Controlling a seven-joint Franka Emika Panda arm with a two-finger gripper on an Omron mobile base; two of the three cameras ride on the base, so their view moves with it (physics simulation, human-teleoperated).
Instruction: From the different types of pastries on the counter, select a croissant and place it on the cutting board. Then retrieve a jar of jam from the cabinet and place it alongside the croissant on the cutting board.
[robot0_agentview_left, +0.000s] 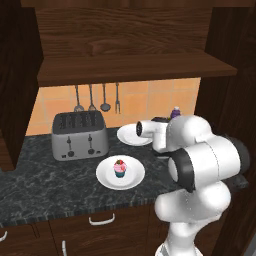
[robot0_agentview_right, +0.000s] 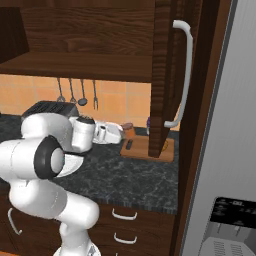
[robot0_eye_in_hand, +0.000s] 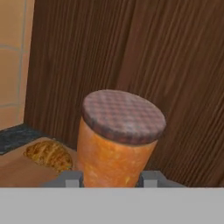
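In the hand view the gripper (robot0_eye_in_hand: 111, 178) pinches an orange-brown jar of jam (robot0_eye_in_hand: 116, 140) between its two fingers, whose tips show in the lower part of the view. Just left of the jar a croissant (robot0_eye_in_hand: 48, 154) lies on the cutting board (robot0_eye_in_hand: 15, 171). From the right base view the jar (robot0_agentview_right: 128, 131) hangs above the board (robot0_agentview_right: 142, 148) on the bench (robot0_agentview_right: 125, 175), the board partly hidden by a dark cabinet door (robot0_agentview_right: 161, 75).

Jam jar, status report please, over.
Gripper shut on jam jar, jar upright. Croissant already on cutting board, beside jar. Open cabinet door close behind; nothing between jar and board.
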